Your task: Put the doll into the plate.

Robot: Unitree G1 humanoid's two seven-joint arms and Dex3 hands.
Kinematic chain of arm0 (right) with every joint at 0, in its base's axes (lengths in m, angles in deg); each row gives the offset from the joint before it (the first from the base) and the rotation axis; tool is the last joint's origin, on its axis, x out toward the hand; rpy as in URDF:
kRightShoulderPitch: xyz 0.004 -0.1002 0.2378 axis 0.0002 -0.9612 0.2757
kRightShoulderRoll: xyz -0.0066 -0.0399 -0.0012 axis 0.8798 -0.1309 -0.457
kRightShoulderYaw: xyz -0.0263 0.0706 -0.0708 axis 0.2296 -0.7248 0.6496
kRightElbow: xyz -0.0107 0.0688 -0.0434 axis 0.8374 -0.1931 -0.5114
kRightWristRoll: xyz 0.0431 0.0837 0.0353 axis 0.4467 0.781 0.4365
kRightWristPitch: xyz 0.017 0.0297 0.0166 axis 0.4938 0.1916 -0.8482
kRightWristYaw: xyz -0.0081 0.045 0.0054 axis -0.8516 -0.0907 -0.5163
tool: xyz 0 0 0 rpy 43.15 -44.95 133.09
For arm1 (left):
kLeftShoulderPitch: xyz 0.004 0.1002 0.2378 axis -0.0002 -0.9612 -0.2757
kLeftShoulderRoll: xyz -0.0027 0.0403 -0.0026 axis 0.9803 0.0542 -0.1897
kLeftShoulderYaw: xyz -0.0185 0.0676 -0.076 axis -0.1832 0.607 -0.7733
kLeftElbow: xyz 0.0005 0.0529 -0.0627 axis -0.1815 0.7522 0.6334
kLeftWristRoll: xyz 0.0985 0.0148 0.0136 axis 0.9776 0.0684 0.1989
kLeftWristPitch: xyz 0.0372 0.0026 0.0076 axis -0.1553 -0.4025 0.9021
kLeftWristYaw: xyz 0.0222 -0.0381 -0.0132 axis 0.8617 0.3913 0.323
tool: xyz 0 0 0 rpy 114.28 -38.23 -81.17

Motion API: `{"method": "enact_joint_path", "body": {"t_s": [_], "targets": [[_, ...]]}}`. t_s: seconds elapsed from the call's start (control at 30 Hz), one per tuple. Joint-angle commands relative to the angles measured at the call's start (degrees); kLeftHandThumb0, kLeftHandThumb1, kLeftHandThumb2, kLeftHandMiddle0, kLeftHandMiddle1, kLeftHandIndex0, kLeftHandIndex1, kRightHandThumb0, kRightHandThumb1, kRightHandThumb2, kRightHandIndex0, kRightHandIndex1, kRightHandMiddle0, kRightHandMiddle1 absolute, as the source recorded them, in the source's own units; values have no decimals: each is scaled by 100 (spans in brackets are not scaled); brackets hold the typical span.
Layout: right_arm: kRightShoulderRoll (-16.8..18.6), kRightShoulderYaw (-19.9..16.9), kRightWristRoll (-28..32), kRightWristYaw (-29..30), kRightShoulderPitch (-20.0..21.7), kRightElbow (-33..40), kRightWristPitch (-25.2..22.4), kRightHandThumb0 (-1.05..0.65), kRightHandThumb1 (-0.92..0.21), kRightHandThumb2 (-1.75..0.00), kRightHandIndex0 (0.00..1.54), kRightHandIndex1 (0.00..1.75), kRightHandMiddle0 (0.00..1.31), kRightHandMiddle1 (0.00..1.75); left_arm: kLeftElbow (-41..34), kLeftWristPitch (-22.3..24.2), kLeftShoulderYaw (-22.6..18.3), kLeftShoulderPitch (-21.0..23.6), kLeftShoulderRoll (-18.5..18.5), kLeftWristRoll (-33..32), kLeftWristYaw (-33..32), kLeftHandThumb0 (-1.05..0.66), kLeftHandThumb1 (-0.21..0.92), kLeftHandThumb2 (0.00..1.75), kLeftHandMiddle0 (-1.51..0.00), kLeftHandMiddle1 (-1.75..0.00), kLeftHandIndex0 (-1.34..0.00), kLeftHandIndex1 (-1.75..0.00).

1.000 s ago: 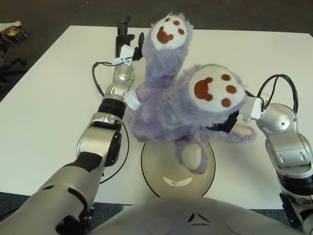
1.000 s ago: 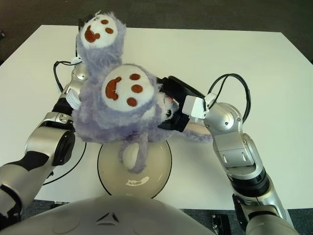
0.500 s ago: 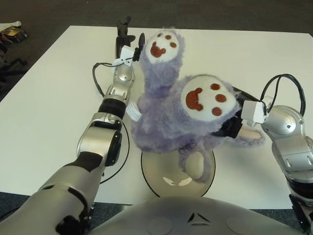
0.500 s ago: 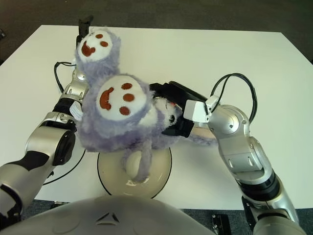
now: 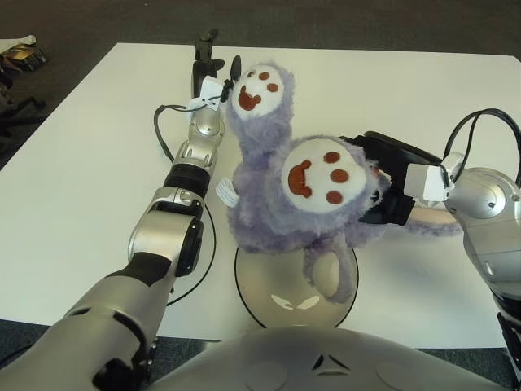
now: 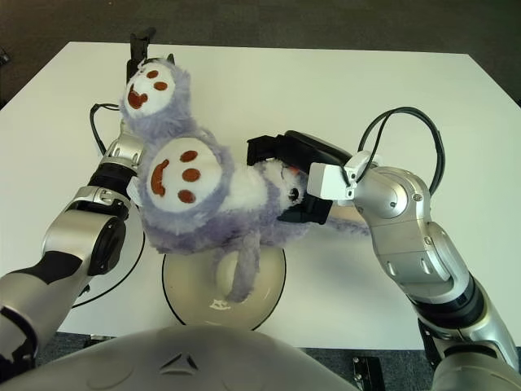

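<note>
A white bench [image 5: 98,147] stands on dark carpet. The right hand [image 6: 285,175], at about 3 o'clock of the scene, has its black fingers clamped around the fluffy purple plush doll [image 5: 305,208], holding it in the air with its two white, red-printed paws turned upward. Below the doll, at 6 o'clock, lies a round beige plate with a dark rim [image 5: 260,297]; the doll's arm dangles over it. The left hand [image 5: 207,61] shows at 11 o'clock, beside the doll's upper paw; its fingers are open.
</note>
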Motion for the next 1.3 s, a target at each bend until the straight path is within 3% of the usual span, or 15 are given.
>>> {"method": "enact_joint_path", "body": {"t_s": [0.0, 0.07, 0.13, 0.17, 0.23, 0.3, 0.37, 0.73, 1.27], "targets": [[-95, -107, 138, -121, 115, -25, -23, 0, -45, -111, 47, 175, 45, 157, 54, -25, -20, 167, 14, -50, 74, -76, 92, 76, -21, -106, 0, -81], [-97, -171, 227, -159, 91, -51, 2, 0, -59, -92, 38, 169, 37, 162, 64, -13, -36, 176, 14, -87, 123, -76, 92, 76, -21, -107, 0, -78], [-101, -211, 281, -179, 75, -61, 41, -18, -65, -82, 23, 160, 38, 163, 72, -13, -46, 183, 10, -107, 141, -75, 92, 77, -22, -107, 0, -77], [-108, -233, 309, -186, 67, -70, 67, -21, -48, -95, 16, 155, 26, 159, 82, -16, -49, 189, 7, -114, 144, -75, 92, 77, -21, -107, 0, -76], [-112, -320, 423, -221, 29, -72, 126, -24, -31, -110, 9, 151, 14, 156, 97, -15, -55, 202, -1, -136, 154, -75, 92, 76, -21, -107, 0, -75], [-82, -411, 556, -248, -3, -72, 143, -26, -20, -119, 4, 147, 6, 152, 112, -2, -61, 218, -10, -159, 169, -75, 92, 76, -21, -108, 0, -74], [-68, -493, 666, -249, -32, -58, 129, -27, -17, -122, 2, 143, 3, 148, 116, 12, -66, 226, -15, -182, 185, -75, 92, 77, -21, -108, 0, -73], [-266, -546, 573, -159, -14, -157, 362, -40, -18, -117, 0, 107, 0, 123, 168, -83, -61, 258, -32, -244, 239, -77, 92, 74, -22, -108, 0, -75], [-331, -570, 575, -159, 21, -408, 841, -48, -25, -110, 1, 87, 0, 110, 204, -82, -91, 334, -81, -247, 199, -77, 92, 73, -23, -108, 0, -80]]}}
